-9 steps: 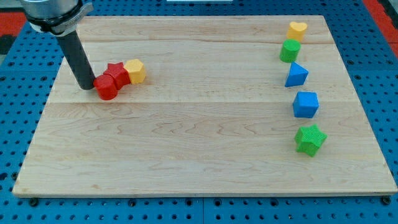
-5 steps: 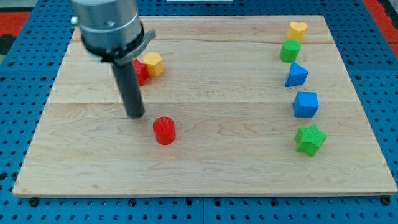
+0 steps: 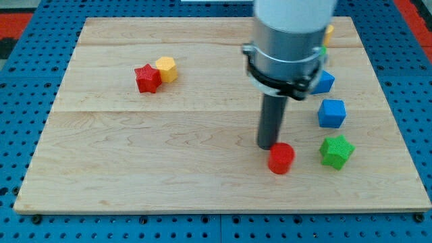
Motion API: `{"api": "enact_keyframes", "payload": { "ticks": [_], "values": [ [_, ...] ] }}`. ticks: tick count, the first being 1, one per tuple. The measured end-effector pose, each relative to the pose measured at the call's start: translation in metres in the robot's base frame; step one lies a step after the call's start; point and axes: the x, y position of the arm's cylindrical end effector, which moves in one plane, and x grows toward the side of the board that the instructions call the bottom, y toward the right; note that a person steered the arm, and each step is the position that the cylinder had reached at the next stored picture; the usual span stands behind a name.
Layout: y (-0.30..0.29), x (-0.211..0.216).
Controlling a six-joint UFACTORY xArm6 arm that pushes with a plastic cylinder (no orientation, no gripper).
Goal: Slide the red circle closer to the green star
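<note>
The red circle (image 3: 281, 158) lies on the wooden board (image 3: 169, 162) at the lower right, a short gap to the left of the green star (image 3: 337, 150). My tip (image 3: 268, 146) stands just up and left of the red circle, touching or nearly touching its edge. The rod and the arm's body rise above it and hide part of the blocks at the upper right.
A blue cube (image 3: 331, 113) sits just above the green star. A blue block (image 3: 325, 82), a green block and a yellow block (image 3: 329, 31) are partly hidden behind the arm. A red star (image 3: 147, 78) and a yellow block (image 3: 166, 69) touch at the upper left.
The red circle has slid far right and down, from beside the red star to near the green star. My tip moved right with it. The red star and yellow block shifted slightly right and up.
</note>
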Motion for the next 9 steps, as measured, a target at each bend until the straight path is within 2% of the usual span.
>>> {"api": "enact_keyframes", "payload": {
  "ticks": [1, 2, 3, 4, 5, 6, 8, 9],
  "values": [
    [0.017, 0.019],
    [-0.010, 0.021],
    [-0.009, 0.053],
    [0.064, 0.063],
    [0.075, 0.068],
    [0.058, 0.097],
    [0.196, 0.084],
    [0.196, 0.065]
  ]
}}
